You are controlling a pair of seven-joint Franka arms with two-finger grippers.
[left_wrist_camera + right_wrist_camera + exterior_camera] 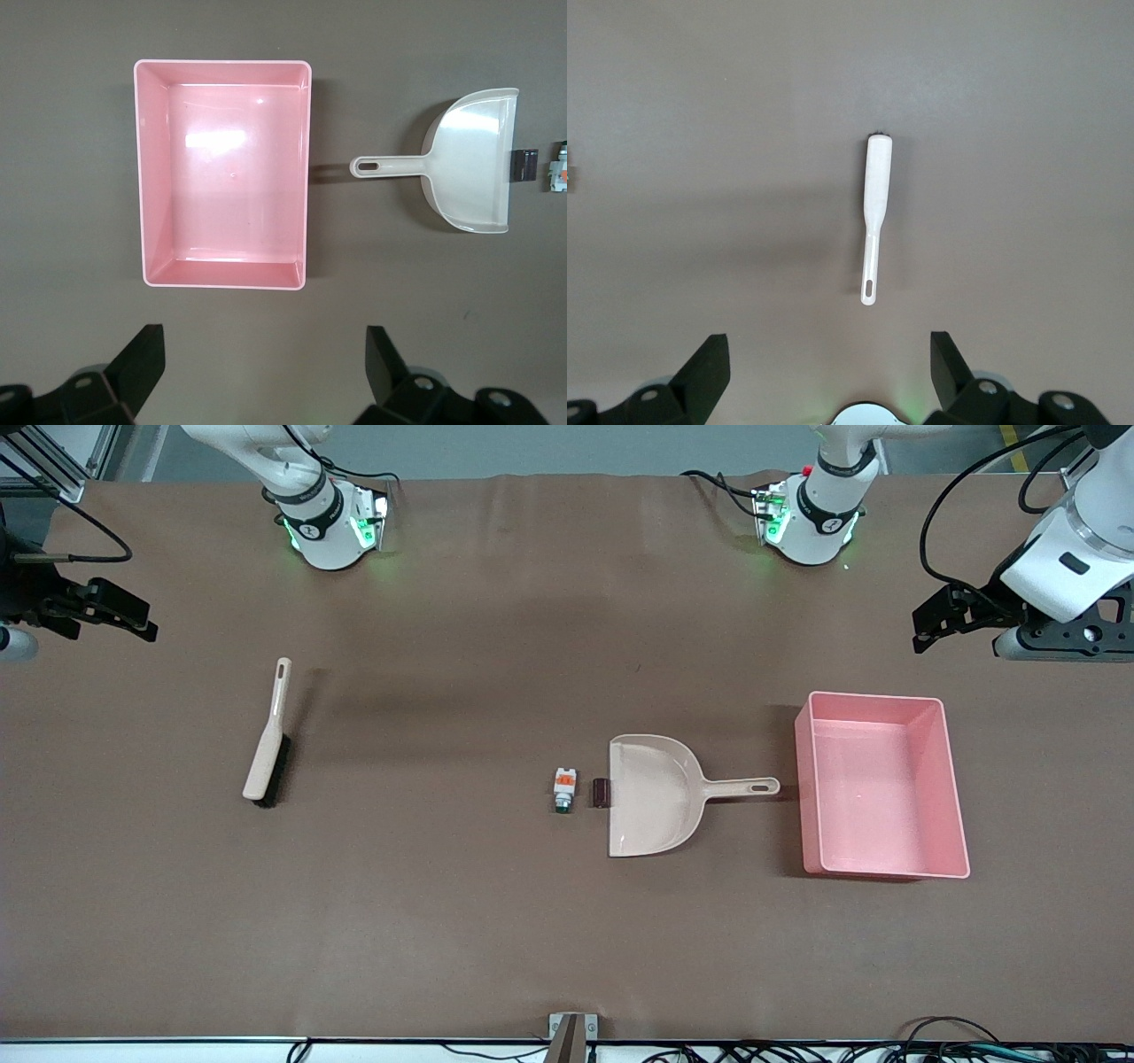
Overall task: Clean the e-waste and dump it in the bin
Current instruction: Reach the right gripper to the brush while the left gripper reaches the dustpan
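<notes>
Both e-waste pieces, white block (564,788) and dark brown block (601,792), sit at the dustpan (651,795) mouth's 9 o'clock for sweeping, bin (952,797) past its handle, brush (267,735) untouched; left gripper (939,622) and right gripper (115,615) hover with fingers released.

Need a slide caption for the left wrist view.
Open left gripper above empty pink bin, dustpan beside it.
</notes>
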